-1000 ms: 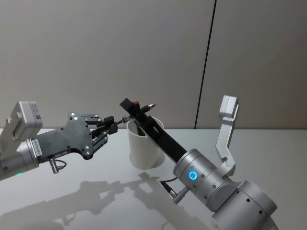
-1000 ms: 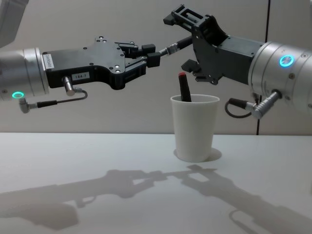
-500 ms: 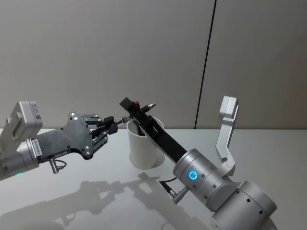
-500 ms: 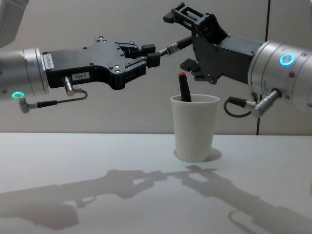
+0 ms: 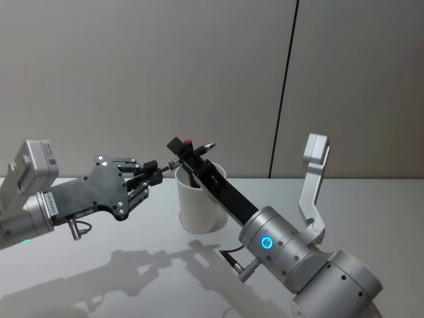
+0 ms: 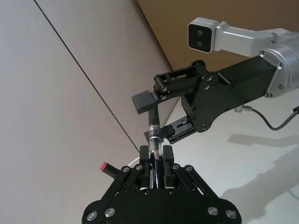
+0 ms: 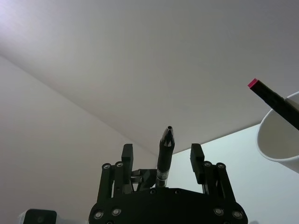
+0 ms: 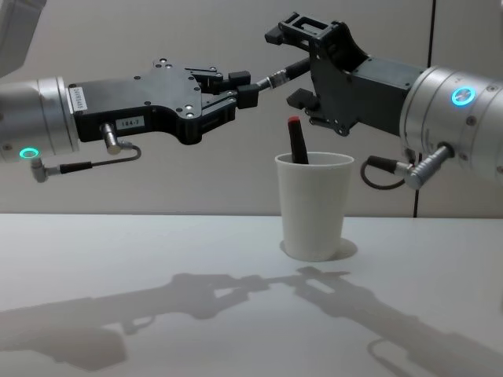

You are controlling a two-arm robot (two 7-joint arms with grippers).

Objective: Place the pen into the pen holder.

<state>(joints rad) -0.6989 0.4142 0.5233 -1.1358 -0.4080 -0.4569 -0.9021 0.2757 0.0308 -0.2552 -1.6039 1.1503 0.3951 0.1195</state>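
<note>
A dark pen (image 8: 284, 74) with a silver tip hangs tilted above the white paper cup pen holder (image 8: 313, 208), and my left gripper (image 8: 245, 88) is shut on its rear end. My right gripper (image 8: 292, 66) is open, one finger above the pen and one below it, with gaps on both sides. In the right wrist view the pen (image 7: 166, 149) stands between the spread fingers of the right gripper (image 7: 161, 151). The left wrist view shows the left gripper (image 6: 155, 153) clamping the pen (image 6: 154, 133) and the right gripper (image 6: 152, 117) straddling its far end.
A black marker with a red cap (image 8: 297, 141) leans inside the pen holder (image 5: 199, 209). The grey table (image 8: 157, 259) spreads around the cup, and a plain wall stands behind it.
My right gripper's lower finger has risen slightly toward the pen. The left gripper and the pen have stayed still.
</note>
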